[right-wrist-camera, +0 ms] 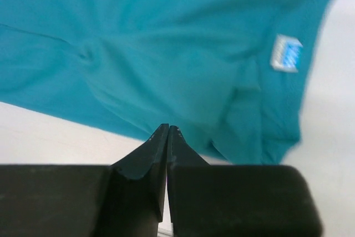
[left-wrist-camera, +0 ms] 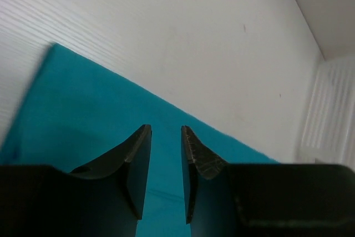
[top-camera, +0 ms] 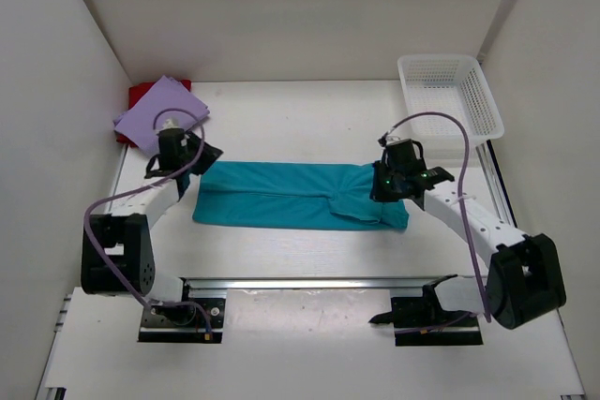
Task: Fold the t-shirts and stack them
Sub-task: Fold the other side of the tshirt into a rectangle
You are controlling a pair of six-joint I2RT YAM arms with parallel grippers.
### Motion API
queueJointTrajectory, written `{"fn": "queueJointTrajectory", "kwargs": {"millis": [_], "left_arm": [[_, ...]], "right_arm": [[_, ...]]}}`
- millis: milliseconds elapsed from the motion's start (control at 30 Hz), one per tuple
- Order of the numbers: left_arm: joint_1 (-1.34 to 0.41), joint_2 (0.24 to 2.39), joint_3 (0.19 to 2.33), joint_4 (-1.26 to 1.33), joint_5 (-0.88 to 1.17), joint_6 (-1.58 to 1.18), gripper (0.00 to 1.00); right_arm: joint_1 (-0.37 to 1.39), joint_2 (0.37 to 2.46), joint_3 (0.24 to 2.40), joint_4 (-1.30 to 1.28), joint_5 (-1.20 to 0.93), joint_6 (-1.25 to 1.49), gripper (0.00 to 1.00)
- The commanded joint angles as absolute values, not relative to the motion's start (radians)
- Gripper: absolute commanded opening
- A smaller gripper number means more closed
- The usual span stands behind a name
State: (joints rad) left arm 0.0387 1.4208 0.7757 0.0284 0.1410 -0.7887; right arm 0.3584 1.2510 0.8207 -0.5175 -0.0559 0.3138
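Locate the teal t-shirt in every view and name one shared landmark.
Top external: teal t-shirt spread across mid-table.
Left wrist: teal t-shirt lower left, beneath the open left hand.
Right wrist: teal t-shirt fills the top, beyond the shut right hand.
Shared landmark: the white table bordering its edge.

The white table [top-camera: 300,119] is boxed in by pale walls on three sides. A teal shirt [top-camera: 281,196] lies flat across its middle, folded into a long band running from 9 to 3 o'clock. At about 10 o'clock, in the far corner, a red shirt [top-camera: 142,94] lies mostly covered by a lavender shirt [top-camera: 155,114] folded on top of it. At about 2 o'clock stands a white mesh basket [top-camera: 450,91]. A metal rail [top-camera: 309,282] crosses the table at 6 o'clock.
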Motion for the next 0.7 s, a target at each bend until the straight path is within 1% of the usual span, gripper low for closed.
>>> {"fn": "queueJointTrajectory", "kwargs": {"millis": [0,133,200,367,467,533,600,667], "left_arm": [[-0.073,1.456,0.73,0.112,0.135,-0.833,0.38],[-0.078,1.517,0.698,0.155,0.164,-0.862,0.36],[-0.037,1.542,0.643,0.196,0.199,-0.893,0.36],[0.092,1.58,0.533,0.293,0.305,-0.992,0.35],[0.152,1.54,0.46,0.345,0.328,-1.032,0.35],[0.166,1.479,0.428,0.365,0.331,-1.057,0.36],[0.147,1.421,0.434,0.357,0.327,-1.052,0.37],[0.098,1.358,0.477,0.299,0.287,-1.016,0.39]], "right_arm": [[0.406,1.345,0.864,-0.393,-0.066,0.313,0.0],[0.446,1.431,0.845,-0.33,-0.078,0.336,0.0],[0.445,1.451,0.774,-0.293,-0.078,0.359,0.0],[0.43,1.404,0.614,-0.23,-0.061,0.425,0.0],[0.379,1.345,0.523,-0.184,-0.133,0.437,0.0],[0.344,1.304,0.531,-0.193,-0.231,0.426,0.06],[0.301,1.261,0.557,-0.186,-0.268,0.411,0.19],[0.249,1.221,0.583,-0.158,-0.304,0.423,0.24]]}}
